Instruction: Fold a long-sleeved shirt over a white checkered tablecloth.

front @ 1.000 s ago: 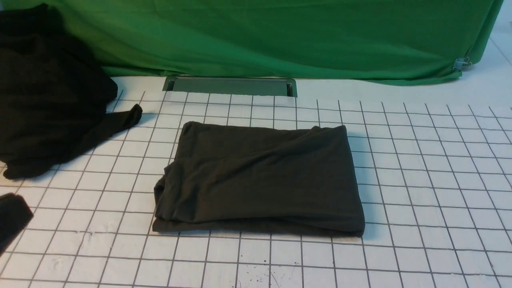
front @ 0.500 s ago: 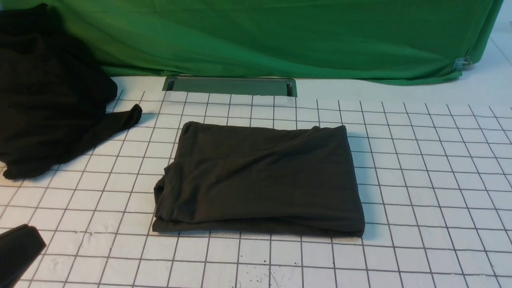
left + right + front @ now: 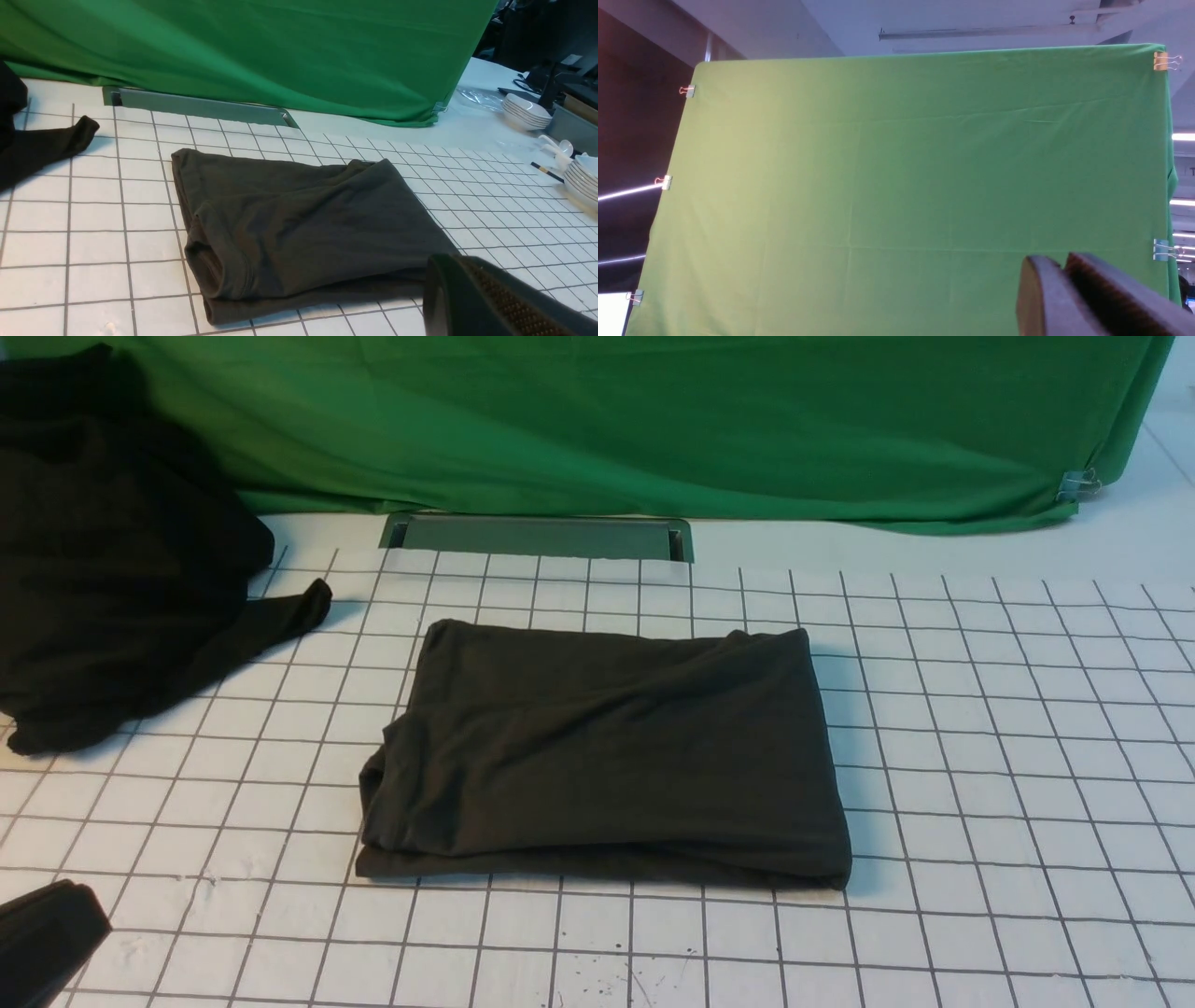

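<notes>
At far left a black garment (image 3: 112, 569) lay heaped beside the left gripper (image 3: 47, 938), whose jaws were pressed together, holding nothing. The long-sleeved shirt (image 3: 607, 756) sat folded mid-way across the white checkered tablecloth (image 3: 1008, 756). The right gripper (image 3: 1064, 280) faced the green drape (image 3: 901, 186), fingers nearly touching, empty

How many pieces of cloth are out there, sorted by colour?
Brownish-black: 1, the folded long-sleeved shirt
Deep black: 1, the crumpled black garment
White with grey lines: 1, the white checkered tablecloth
Green: 1, the green fabric drape
Total: 4
</notes>
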